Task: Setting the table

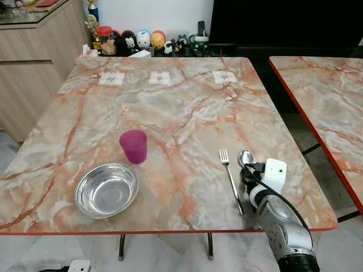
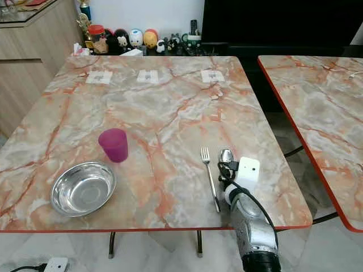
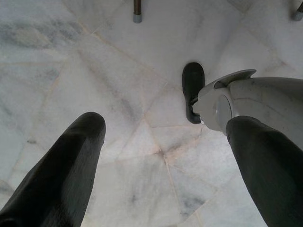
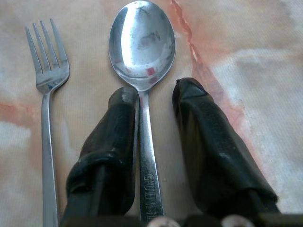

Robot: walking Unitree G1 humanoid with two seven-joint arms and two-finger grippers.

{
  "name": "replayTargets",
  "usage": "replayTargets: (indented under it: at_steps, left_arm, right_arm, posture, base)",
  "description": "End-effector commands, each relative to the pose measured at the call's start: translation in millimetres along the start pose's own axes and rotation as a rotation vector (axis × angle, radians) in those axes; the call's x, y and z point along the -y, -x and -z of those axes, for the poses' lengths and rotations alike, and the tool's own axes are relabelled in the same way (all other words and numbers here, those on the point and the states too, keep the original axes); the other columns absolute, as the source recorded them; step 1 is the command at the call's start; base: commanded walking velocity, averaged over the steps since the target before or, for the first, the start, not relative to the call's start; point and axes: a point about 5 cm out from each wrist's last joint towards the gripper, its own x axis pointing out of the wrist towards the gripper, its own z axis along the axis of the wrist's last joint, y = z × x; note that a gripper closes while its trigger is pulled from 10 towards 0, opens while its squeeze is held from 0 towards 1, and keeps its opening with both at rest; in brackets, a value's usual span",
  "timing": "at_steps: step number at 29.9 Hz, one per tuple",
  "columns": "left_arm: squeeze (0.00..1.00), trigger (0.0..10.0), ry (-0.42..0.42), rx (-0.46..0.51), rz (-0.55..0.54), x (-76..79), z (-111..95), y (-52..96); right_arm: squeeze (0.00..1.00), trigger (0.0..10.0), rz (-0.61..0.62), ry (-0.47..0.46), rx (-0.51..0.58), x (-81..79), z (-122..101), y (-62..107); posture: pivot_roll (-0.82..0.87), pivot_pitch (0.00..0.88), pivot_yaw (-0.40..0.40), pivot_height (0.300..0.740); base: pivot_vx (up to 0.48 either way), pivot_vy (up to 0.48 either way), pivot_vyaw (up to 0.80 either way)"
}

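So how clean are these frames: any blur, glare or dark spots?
Left eye view: sharp, evenly lit, soft sheen in the steel bowl. Right wrist view: crisp on the spoon, which mirrors highlights, between the right pincer fingers. Left wrist view: bright floor, left pincer fingers dark and soft-edged.

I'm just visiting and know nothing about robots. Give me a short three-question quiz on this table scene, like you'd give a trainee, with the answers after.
1. True or false: the purple cup stands inside the steel bowl.
2. Which utensil lies between the right hand's fingers? A. the fork B. the spoon C. a knife
3. Fill the gap: on the marble table, the fork lies on the ____ side of the spoon, by the robot's own sides.

Key
1. False: the cup stands on the table just behind the bowl.
2. B: the fingers sit on either side of the spoon's handle, slightly apart.
3. Left.
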Motion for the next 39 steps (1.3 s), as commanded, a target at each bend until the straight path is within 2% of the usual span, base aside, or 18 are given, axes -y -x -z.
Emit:
replayTargets:
  at_steps: [1, 3, 4, 6, 8, 9, 12, 18, 21, 23, 24, 27, 30, 31, 33, 35, 39]
  left_arm:
    - [0.00, 10.0, 0.008, -0.028, 0.003, 3.3, 9, 0.0]
    - [0.00, 10.0, 0.006, -0.030, 0.007, 9.8, 10, -1.6]
    - [0.00, 10.0, 0.003, -0.032, 0.015, 21.4, 10, -4.4]
    - [0.00, 10.0, 0.001, -0.032, 0.020, 28.2, 10, -6.0]
    - [0.00, 10.0, 0.000, -0.031, 0.029, 38.9, 8, -8.4]
    - [0.00, 10.0, -0.001, -0.028, 0.039, 50.5, 5, -10.7]
    - [0.00, 10.0, -0.004, -0.026, 0.051, 62.9, 3, -12.8]
    - [0.00, 10.0, -0.005, -0.019, 0.060, 77.0, -3, -14.8]
    - [0.00, 10.0, -0.005, -0.014, 0.064, 81.1, -6, -15.5]
    - [0.00, 10.0, -0.005, -0.011, 0.063, 84.4, -8, -15.9]
    - [0.00, 10.0, -0.006, -0.009, 0.063, 87.0, -9, -16.3]
    - [0.00, 10.0, -0.007, -0.008, 0.061, 88.1, -10, -16.4]
    - [0.00, 10.0, -0.007, -0.012, 0.053, 80.9, -8, -15.8]
    - [0.00, 10.0, -0.005, -0.014, 0.048, 77.4, -7, -15.4]
    - [0.00, 10.0, -0.003, -0.016, 0.046, 76.0, -6, -15.3]
    - [0.00, 10.0, -0.016, -0.022, 0.045, 74.3, -5, -15.0]
    - [0.00, 10.0, -0.036, -0.025, 0.036, 72.6, -5, -14.9]
  right_arm:
    - [0.00, 0.0, 0.002, -0.009, -0.052, 1.4, 9, -0.1]
    - [0.00, 0.0, -0.003, -0.011, -0.048, 0.5, 9, -0.2]
    - [0.00, 0.0, -0.015, -0.001, -0.039, -1.8, 8, -0.5]
    - [0.00, 0.0, -0.023, 0.005, -0.034, -3.2, 7, -0.8]
    - [0.00, 0.0, -0.024, 0.002, -0.033, -4.1, 7, -0.9]
    - [0.00, 0.0, -0.025, 0.003, -0.034, -4.5, 7, -1.1]
    - [0.00, 0.0, -0.028, 0.004, -0.033, -4.8, 8, -1.1]
    - [0.00, 0.0, -0.026, 0.007, -0.021, -4.6, 7, -0.7]
    - [0.00, 0.0, -0.012, 0.026, 0.019, -3.4, 2, -0.4]
    - [0.00, 0.0, 0.000, 0.012, 0.106, -2.5, -9, 1.5]
    - [0.00, 0.0, 0.006, 0.009, 0.188, -2.2, -19, 4.7]
    - [0.00, 0.0, 0.006, 0.074, 0.321, -4.6, -32, 14.5]
    - [0.00, 0.0, -0.005, 0.085, 0.359, -6.3, -33, 19.4]
    - [0.00, 10.0, -0.024, 0.087, 0.405, -8.6, -32, 27.3]
    - [0.00, 10.0, -0.020, 0.108, 0.439, -8.4, -31, 33.9]
    - [0.00, 10.0, -0.031, 0.166, 0.475, -9.3, -29, 41.7]
    - [0.00, 10.0, -0.028, 0.171, 0.503, -7.3, -27, 45.8]
  posture:
    - [0.02, 0.070, -0.028, 0.740]
    - [0.02, 0.070, -0.028, 0.740]
    - [0.02, 0.070, -0.028, 0.740]
    - [0.02, 0.070, -0.028, 0.740]
    - [0.02, 0.071, -0.030, 0.740]
    - [0.02, 0.071, -0.030, 0.740]
    - [0.02, 0.071, -0.031, 0.740]
    - [0.02, 0.069, -0.031, 0.740]
    - [0.02, 0.070, -0.030, 0.740]
    - [0.02, 0.068, -0.033, 0.740]
    - [0.02, 0.068, -0.033, 0.740]
    - [0.02, 0.069, -0.033, 0.740]
    - [0.02, 0.069, -0.035, 0.740]
    - [0.02, 0.069, -0.035, 0.740]
    - [0.02, 0.069, -0.035, 0.740]
    - [0.01, 0.071, -0.036, 0.740]
    - [0.01, 0.070, -0.035, 0.740]
  base:
    - [0.000, 0.000, 0.00]
    - [0.000, 0.000, 0.00]
    - [0.000, 0.000, 0.00]
    - [0.000, 0.000, 0.00]
    - [0.000, 0.000, 0.00]
    - [0.000, 0.000, 0.00]
    - [0.000, 0.000, 0.00]
    - [0.000, 0.000, 0.00]
    - [0.000, 0.000, 0.00]
    - [0.000, 0.000, 0.00]
    - [0.000, 0.000, 0.00]
    - [0.000, 0.000, 0.00]
    - [0.000, 0.000, 0.00]
    - [0.000, 0.000, 0.00]
    - [0.000, 0.000, 0.00]
    - [0.000, 0.000, 0.00]
    - [0.000, -0.120, 0.00]
